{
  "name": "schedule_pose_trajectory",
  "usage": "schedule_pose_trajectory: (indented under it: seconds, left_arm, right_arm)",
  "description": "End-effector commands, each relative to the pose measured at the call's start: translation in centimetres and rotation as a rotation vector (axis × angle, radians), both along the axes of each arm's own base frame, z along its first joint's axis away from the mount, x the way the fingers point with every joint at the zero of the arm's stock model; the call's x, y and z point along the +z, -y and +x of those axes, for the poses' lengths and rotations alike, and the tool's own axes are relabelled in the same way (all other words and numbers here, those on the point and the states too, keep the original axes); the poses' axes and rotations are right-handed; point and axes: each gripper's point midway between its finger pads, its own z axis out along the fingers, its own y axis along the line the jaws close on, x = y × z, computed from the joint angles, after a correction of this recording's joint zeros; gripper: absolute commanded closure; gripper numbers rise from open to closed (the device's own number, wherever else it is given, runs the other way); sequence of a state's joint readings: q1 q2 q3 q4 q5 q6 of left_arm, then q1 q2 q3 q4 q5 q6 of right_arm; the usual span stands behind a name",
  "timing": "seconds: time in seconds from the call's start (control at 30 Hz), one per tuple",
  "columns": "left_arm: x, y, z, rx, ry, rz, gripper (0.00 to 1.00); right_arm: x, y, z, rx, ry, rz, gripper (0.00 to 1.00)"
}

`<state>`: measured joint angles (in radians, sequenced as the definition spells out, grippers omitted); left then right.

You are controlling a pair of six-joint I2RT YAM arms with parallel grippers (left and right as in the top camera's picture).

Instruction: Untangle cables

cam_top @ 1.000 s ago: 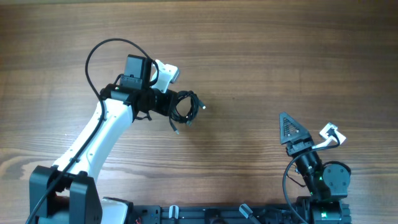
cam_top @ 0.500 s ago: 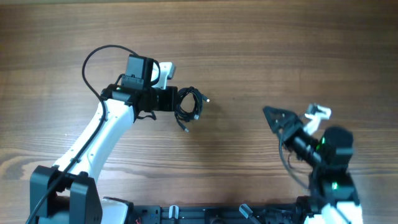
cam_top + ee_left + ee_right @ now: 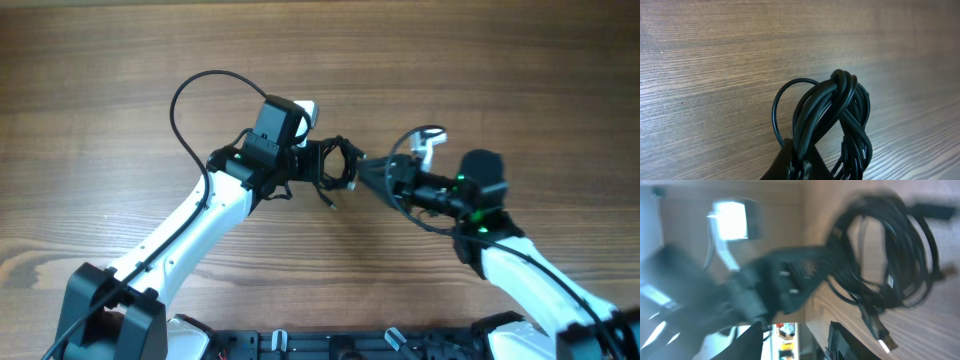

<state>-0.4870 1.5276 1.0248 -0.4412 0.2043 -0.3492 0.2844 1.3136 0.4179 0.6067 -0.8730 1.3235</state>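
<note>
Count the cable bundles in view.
1. The cable bundle is mid-table, held by the left gripper, fingers shut, with the right gripper close at its other side. No loose cords show elsewhere, though some could be hidden.

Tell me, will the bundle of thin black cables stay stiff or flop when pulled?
Probably floppy: the bundle of thin black cables curls in loose loops at the left gripper. Likely light, as the strands are thin. Its loose plug end may snag.
</note>
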Motion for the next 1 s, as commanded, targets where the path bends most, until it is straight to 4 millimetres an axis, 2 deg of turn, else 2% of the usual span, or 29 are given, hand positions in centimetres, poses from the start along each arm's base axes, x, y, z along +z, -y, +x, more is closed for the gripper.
schedule_pose_trajectory:
  seconds: [0.0,0.1,0.33,0.53,0.73,0.9,0.97]
  left_arm:
    - [1.2,0.0,0.4,0.117,-0.018,-0.064,0.96]
    - [1.6,0.9,-0.3,0.071,-0.040,-0.110,0.96]
    - [2.7,3.3,-2.4,-0.141,-0.049,-0.196,0.96]
    - [3.1,3.9,-3.0,-0.188,-0.060,-0.229,0.96]
    - [3.6,4.6,-3.7,-0.226,-0.079,-0.274,0.96]
    - [4.3,5.4,-4.2,-0.265,-0.086,-0.324,0.96]
    - [4.6,5.6,-4.1,-0.275,-0.077,-0.340,0.96]
  right_arm:
    - [-2.6,-0.6,1.4,-0.101,-0.131,-0.019,0.53]
    - [-3.3,-1.4,1.9,-0.122,-0.103,-0.038,0.46]
    - [-3.7,-1.1,3.2,-0.186,-0.011,-0.095,0.50]
    - [-3.7,-0.6,3.8,-0.232,0.000,-0.107,0.64]
    - [-3.7,-0.6,3.9,-0.227,0.043,-0.133,0.69]
    - [-3.7,-0.6,3.9,-0.228,0.046,-0.131,0.93]
    - [-3.4,-0.8,3.8,-0.217,0.051,-0.123,0.95]
